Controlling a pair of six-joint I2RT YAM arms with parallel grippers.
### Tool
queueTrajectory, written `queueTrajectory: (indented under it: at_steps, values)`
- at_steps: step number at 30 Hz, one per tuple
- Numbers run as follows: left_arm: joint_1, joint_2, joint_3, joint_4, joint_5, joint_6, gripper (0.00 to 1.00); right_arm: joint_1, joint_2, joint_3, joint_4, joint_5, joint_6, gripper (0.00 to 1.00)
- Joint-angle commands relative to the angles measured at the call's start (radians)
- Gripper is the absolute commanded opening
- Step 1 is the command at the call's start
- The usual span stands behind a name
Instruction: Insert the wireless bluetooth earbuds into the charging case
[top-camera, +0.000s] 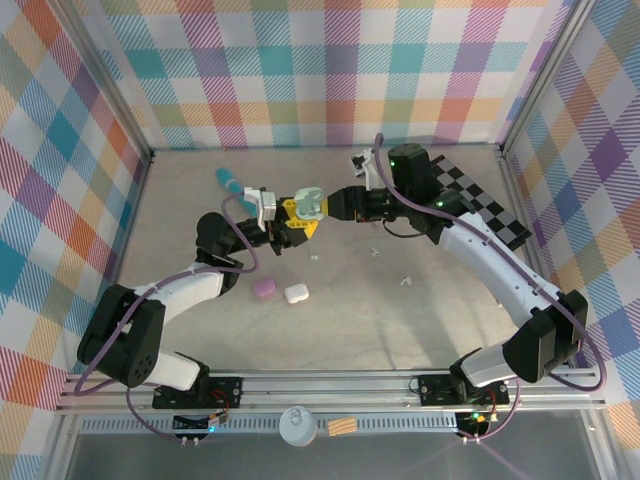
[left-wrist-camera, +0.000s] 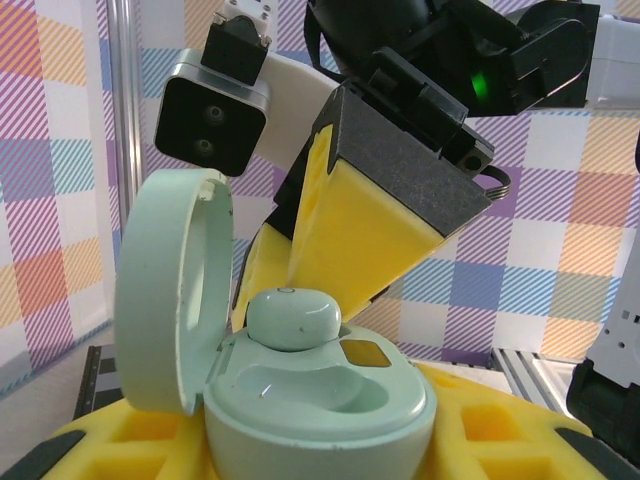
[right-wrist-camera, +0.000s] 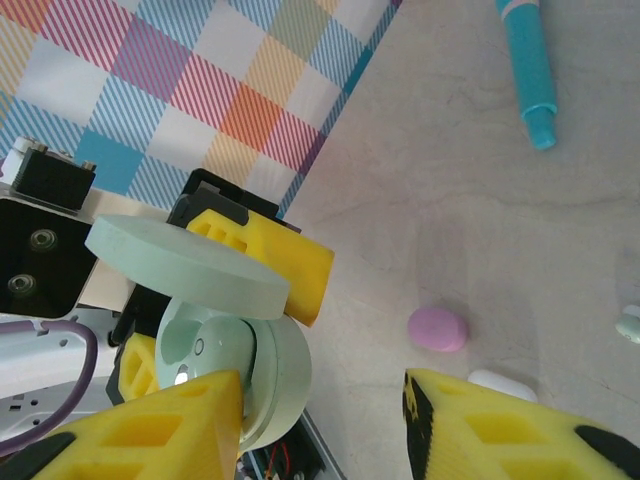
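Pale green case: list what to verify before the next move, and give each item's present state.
1. Pale green case clamped in the left gripper: ok.
2. Lid swung fully open: ok.
3. Green earbud pressed home in its slot: cannot tell, it stands proud.
4. Second slot free: ok.
5. Right gripper open, nothing between its fingers: ok.
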Motion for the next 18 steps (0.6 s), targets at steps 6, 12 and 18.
queueTrajectory:
  at_steps: [6,12,18]
  values:
    - [0.0,-0.036,0.017,0.059,0.02,0.023,0.38,0.003,-0.024,0.027,-0.001,0.012,-0.019,0.47]
    - [0.005,-0.031,0.019,0.062,0.022,0.023,0.38,0.001,-0.066,0.026,-0.009,0.019,-0.056,0.5]
    - [0.009,-0.036,0.019,0.062,0.019,0.023,0.38,0.002,-0.065,0.029,0.026,-0.015,-0.043,0.52]
